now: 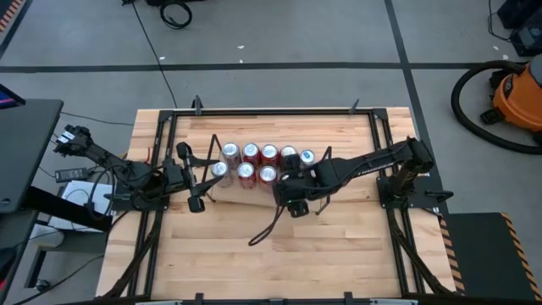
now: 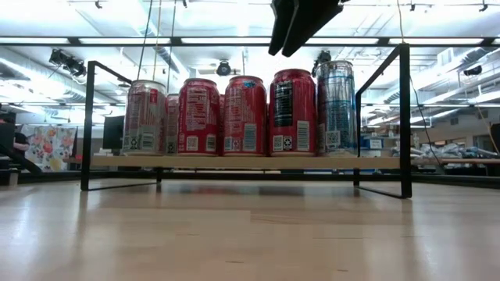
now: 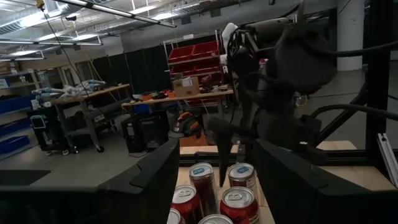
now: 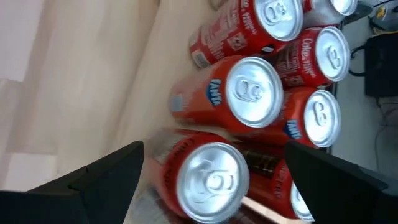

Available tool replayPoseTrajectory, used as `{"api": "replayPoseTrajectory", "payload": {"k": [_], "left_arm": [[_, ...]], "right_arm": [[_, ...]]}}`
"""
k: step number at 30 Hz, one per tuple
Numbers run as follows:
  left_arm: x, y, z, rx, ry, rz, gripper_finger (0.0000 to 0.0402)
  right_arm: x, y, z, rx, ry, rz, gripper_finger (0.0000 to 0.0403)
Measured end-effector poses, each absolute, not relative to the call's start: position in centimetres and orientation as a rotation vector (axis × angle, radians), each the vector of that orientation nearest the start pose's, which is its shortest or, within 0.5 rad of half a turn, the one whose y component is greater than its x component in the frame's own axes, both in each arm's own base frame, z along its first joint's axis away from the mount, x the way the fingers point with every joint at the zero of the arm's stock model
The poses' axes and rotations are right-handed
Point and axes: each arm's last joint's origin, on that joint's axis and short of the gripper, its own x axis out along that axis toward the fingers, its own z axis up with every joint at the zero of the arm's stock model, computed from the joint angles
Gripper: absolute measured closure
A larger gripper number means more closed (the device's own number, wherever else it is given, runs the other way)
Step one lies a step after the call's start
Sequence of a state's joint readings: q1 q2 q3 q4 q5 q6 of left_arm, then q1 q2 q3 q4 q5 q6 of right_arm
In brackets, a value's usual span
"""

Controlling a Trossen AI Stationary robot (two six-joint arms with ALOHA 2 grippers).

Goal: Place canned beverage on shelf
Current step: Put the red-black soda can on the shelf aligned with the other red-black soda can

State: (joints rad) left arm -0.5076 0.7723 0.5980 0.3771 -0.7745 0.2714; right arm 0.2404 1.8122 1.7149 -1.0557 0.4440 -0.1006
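Your right hand hangs wide open, holding nothing, just above the red cans standing upright on the shelf. Your left hand is part open and empty beside the shelf's end.

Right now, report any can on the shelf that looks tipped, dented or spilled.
Nothing stands out. The cans stand upright in tidy rows on the shelf, with no dents or spills showing. The right gripper hangs over them, jaws open.

Red cans and silver-blue can on light-wood shelf.
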Motion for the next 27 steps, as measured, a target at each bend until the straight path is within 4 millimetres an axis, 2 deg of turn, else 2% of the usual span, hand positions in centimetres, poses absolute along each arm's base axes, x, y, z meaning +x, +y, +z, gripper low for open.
{"api": "replayPoseTrajectory", "payload": {"k": [5, 10, 14, 27], "left_arm": [[15.8, -6.5, 32.2, 0.147, -0.126, 0.286, 0.0186], [15.8, -6.5, 32.2, 0.147, -0.127, 0.286, 0.0186], [15.8, -6.5, 32.2, 0.147, -0.126, 0.286, 0.0186], [15.8, -6.5, 32.2, 0.147, -0.126, 0.286, 0.0186]], "right_arm": [[36.6, 8.6, 29.1, -0.486, 1.141, -0.106, 0.0005], [36.3, 9.3, 27.4, -0.631, 1.14, -0.209, 0.0005], [36.0, 9.7, 27.3, -0.695, 1.13, -0.26, 0.0005], [35.9, 9.9, 27.2, -0.667, 1.137, -0.249, 0.0005]]}}
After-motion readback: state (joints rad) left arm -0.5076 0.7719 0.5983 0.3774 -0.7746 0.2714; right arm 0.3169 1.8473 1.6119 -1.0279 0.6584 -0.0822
